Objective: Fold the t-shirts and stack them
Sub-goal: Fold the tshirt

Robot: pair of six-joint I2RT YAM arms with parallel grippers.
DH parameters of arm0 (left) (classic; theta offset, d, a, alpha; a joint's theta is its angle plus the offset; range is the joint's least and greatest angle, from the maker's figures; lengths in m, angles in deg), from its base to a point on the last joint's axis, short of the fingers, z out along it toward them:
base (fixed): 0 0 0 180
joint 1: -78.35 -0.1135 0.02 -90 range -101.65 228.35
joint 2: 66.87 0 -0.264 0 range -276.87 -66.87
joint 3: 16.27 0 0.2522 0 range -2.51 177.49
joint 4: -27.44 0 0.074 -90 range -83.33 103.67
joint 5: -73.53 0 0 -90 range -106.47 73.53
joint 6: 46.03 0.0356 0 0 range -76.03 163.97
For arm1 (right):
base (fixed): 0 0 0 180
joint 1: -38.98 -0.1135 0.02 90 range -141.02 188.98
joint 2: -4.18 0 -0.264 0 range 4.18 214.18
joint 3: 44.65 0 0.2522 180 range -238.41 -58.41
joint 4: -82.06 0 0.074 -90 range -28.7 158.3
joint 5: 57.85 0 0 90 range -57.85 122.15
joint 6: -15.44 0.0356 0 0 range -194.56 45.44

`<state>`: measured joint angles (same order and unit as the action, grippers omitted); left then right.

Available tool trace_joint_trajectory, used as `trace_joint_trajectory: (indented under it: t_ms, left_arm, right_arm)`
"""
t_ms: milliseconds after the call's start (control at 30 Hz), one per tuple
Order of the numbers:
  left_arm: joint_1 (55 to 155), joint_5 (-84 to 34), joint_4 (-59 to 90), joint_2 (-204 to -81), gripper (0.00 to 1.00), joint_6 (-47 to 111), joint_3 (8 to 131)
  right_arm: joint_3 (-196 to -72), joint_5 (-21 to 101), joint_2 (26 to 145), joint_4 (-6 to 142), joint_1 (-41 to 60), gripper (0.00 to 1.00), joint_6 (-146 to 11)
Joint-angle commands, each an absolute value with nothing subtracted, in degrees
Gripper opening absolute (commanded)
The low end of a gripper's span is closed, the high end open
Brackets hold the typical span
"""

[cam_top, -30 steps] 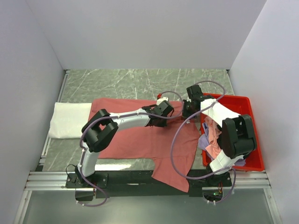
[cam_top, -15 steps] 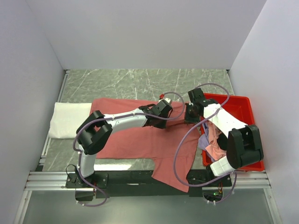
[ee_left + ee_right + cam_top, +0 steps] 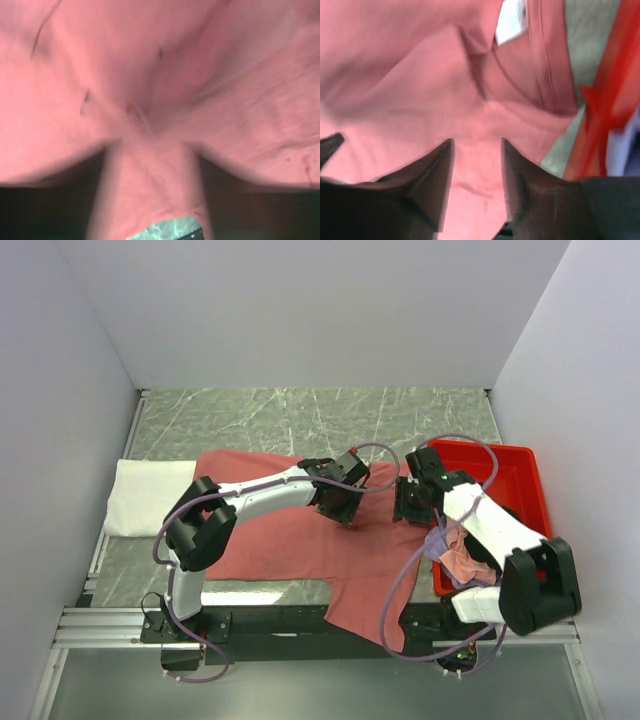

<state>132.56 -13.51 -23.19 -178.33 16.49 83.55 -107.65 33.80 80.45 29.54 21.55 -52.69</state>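
Note:
A large dusty red t-shirt (image 3: 300, 530) lies spread on the marble table, one corner hanging over the near edge. My left gripper (image 3: 345, 505) hovers over its right part; in the left wrist view the left gripper (image 3: 150, 150) is open, with a blurred band of red cloth running loose between the jaws. My right gripper (image 3: 408, 502) is just right of it, near the collar. The right gripper (image 3: 477, 142) is open, red cloth beneath it, and the collar's white label (image 3: 512, 22) lies ahead. A folded white t-shirt (image 3: 150, 495) lies at the left.
A red plastic tray (image 3: 515, 468) stands at the right, with crumpled pink and lavender t-shirts (image 3: 455, 550) in its near end, partly under the right arm. The tray's rim (image 3: 605, 110) shows close to the right fingers. White walls enclose the table.
Both grippers have opened and let go of the red t-shirt. Both have moved slightly toward the near edge, and the right arm's elbow has swung down and to the right.

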Motion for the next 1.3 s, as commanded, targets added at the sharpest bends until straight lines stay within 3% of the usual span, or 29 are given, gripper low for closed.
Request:
trace_joint_trajectory:
  t_ms: [0,33,267,400,467,533,667,1267]
  left_arm:
    - [132.49,-13.65,-27.82,-173.58,0.94,16.38,82.4]
    - [132.49,-14.1,-27.03,-172.17,0.99,16.12,80.83]
    - [131.7,-11.03,-25.35,-165.92,0.99,14.62,80.2]
    - [124.35,-12.69,-22.37,-164.16,1.0,12.34,77.31]
    - [120.9,-13.13,-19.38,-163.2,1.0,11.99,75.11]
    - [115.54,-14.01,-17.62,-163.28,1.0,11.98,73.79]
    - [106.5,-14.89,-14.64,-166.87,0.99,11.37,74.13]
    - [92.42,-16.03,-13.48,-180.94,1.0,11.89,79.93]
  right_arm:
    - [-106.32,34.25,74.59,27.26,21.05,0.58,-53.63]
    - [-106.58,35.48,73.97,27.25,21.05,0.58,-53.81]
    - [-111.93,36.28,73.43,29.44,20.96,0.61,-54.61]
    - [-117.28,35.49,79.3,30.77,21.05,0.61,-54.17]
    - [-119.66,34.88,82.04,31.82,21.05,0.66,-53.73]
    - [-122.48,33.91,86.08,32.53,21.14,0.78,-53.03]
    - [-127.14,33.55,95.38,33.06,21.22,0.85,-52.5]
    - [-145.15,35.75,122.02,29.99,27.73,0.87,-53.9]
